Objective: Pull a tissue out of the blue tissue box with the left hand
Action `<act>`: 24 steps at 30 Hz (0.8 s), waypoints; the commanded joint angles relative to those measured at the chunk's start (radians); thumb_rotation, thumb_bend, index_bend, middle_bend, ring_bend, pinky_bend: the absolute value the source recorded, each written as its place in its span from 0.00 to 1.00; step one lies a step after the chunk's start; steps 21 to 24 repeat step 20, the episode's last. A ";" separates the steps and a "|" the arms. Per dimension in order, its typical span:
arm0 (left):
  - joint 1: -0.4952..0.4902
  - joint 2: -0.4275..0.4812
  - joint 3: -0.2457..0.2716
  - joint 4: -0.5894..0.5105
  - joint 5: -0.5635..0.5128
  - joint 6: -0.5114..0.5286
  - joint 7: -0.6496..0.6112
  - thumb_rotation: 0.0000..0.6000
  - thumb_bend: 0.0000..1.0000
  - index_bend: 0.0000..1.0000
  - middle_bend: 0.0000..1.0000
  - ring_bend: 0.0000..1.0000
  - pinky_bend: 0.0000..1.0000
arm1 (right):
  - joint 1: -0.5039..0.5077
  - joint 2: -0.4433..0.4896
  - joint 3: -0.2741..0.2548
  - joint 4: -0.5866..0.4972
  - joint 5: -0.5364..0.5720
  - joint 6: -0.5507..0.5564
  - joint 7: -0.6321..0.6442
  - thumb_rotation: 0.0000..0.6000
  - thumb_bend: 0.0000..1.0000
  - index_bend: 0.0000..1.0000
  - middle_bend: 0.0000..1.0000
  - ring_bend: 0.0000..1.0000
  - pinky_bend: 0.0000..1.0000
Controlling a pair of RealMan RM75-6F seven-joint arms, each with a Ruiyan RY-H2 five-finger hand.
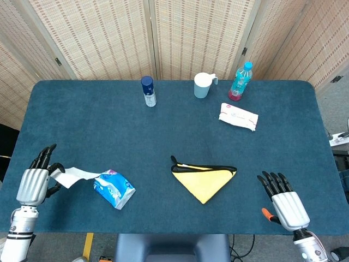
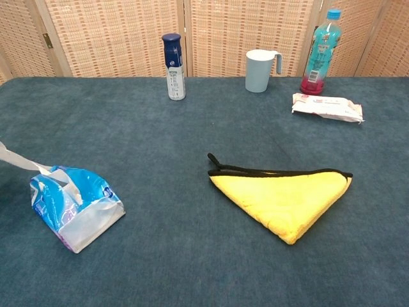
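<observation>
The left hand (image 1: 34,184) pinches one tissue (image 1: 76,176) just left of the blue tissue box (image 1: 114,188); the right hand (image 1: 286,201), well right, lies spread and empty. If the tissue's tail snags the opening, the light box may drag. Right of the box: one yellow cloth (image 1: 204,179); behind: one wipes pack (image 1: 238,116), two bottles, one cup (image 1: 202,85).

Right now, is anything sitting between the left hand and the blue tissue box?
Only the white tissue itself, stretching from the left hand toward the blue tissue box. No other object lies between them.
</observation>
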 commanded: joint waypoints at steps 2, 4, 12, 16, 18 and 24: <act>0.035 -0.031 0.028 0.031 0.018 0.032 -0.022 1.00 0.56 0.49 0.04 0.04 0.23 | 0.000 0.001 0.001 -0.001 0.001 0.000 0.002 1.00 0.17 0.00 0.00 0.00 0.00; 0.045 -0.032 0.040 0.037 0.022 0.032 -0.019 1.00 0.51 0.32 0.01 0.01 0.20 | 0.001 0.002 0.002 -0.001 0.003 -0.001 0.003 1.00 0.17 0.00 0.00 0.00 0.00; 0.074 0.006 0.056 0.004 0.034 0.051 0.010 1.00 0.33 0.00 0.00 0.00 0.12 | 0.002 -0.002 0.001 -0.005 -0.001 -0.003 -0.005 1.00 0.17 0.00 0.00 0.00 0.00; 0.083 0.024 0.054 -0.020 0.040 0.062 0.002 1.00 0.32 0.00 0.00 0.00 0.11 | 0.003 -0.004 0.004 -0.002 0.009 -0.008 -0.007 1.00 0.17 0.00 0.00 0.00 0.00; 0.086 0.030 0.055 -0.027 0.049 0.067 0.003 1.00 0.32 0.00 0.00 0.00 0.11 | 0.004 -0.005 0.004 0.001 0.012 -0.011 -0.010 1.00 0.17 0.00 0.00 0.00 0.00; 0.088 0.032 0.057 -0.032 0.055 0.069 0.007 1.00 0.32 0.00 0.00 0.00 0.11 | 0.005 -0.006 0.003 0.002 0.013 -0.014 -0.012 1.00 0.17 0.00 0.00 0.00 0.00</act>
